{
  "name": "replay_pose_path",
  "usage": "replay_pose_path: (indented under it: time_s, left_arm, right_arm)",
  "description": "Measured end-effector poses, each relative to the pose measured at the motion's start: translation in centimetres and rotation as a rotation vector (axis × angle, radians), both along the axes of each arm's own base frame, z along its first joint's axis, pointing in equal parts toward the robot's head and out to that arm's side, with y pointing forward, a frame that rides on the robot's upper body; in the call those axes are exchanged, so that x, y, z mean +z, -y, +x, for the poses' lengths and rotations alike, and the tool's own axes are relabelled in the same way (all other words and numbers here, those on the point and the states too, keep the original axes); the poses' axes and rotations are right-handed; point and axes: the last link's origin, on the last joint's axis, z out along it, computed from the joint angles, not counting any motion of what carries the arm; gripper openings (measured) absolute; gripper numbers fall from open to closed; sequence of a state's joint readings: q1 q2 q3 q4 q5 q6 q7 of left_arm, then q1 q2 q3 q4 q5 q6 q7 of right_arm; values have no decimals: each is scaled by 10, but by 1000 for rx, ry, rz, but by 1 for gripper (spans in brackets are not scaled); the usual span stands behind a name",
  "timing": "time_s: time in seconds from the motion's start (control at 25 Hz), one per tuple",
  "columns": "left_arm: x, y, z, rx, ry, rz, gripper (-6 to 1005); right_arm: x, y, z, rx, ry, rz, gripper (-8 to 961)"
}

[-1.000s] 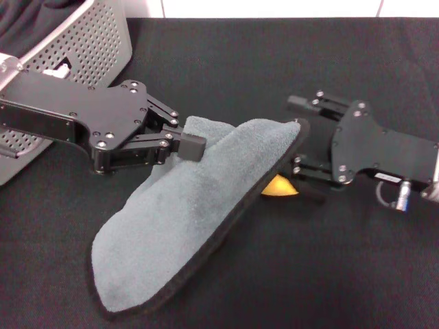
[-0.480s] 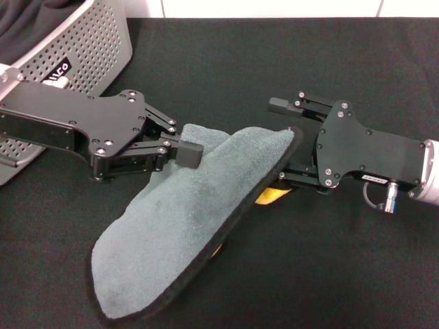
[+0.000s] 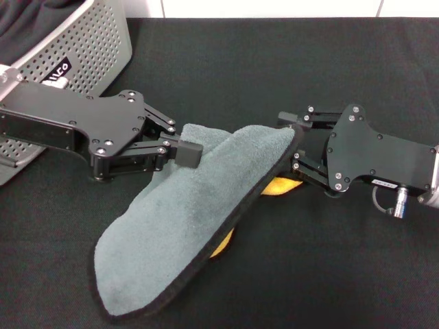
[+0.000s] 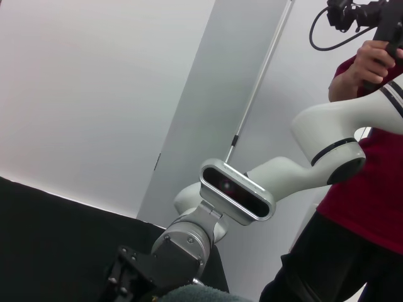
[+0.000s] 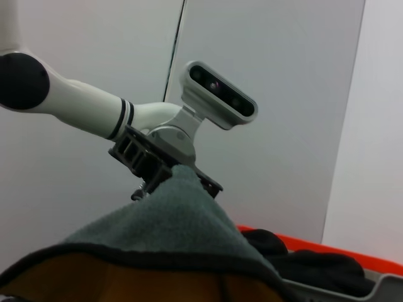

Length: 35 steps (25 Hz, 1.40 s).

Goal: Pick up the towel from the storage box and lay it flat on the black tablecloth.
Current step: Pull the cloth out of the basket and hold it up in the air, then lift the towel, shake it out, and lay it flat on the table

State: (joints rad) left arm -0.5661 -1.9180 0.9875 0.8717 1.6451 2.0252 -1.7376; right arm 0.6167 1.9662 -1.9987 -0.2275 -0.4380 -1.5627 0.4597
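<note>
Head view: towel (image 3: 185,226) grey-teal side up, out of the storage box (image 3: 82,48), hanging from the left tool over the black tablecloth (image 3: 288,68). Its near end droops onto the cloth, and yellow-orange underside peeks out at the lower edge. Left tool (image 3: 186,149) pinched on the towel's left top corner. Right tool (image 3: 291,145) at the opposite corner, its fingers either side of the trimmed edge; not yet clamped. Storage box sits at the far left corner, black label facing in, dark fabric (image 3: 27,17) inside.

Left wrist view: right arm's wrist and camera housing (image 4: 236,192) across the way, a bit of towel (image 4: 195,293) at the frame edge, a person in a red shirt (image 4: 368,176) standing behind.

Right wrist view: towel (image 5: 157,226) draped close up, black trim and orange underside showing; left tool (image 5: 151,179) gripping its peak; dark fabric (image 5: 296,261) and box rim (image 5: 352,292) beyond.
</note>
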Motion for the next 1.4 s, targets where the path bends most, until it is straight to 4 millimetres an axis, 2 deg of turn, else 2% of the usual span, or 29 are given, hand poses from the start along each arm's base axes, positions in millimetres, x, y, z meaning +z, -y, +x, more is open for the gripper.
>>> replay_pose_path:
  time_s: [0.12,0.4,0.84,1.08,1.4]
  left_arm:
    - [-2,1,-1,5,-6,-7,33]
    - [-3,1,-2,3,-8,-8,34]
    - [-3,1,-2,8,-5,-4,34]
    - [-5,1,-6,31,3,-13,33]
    - [-16,2,-22,100,25,-1,39]
  right_arm:
    - [-2,0,-4,18,-4,9,363]
    - [-3,-1,-8,32,-4,15,244]
    - [-2,3,-5,37,-11,21,212]
    - [1,9,-4,63,-29,52,47]
    - [15,8,-6,25,-123,85,5]
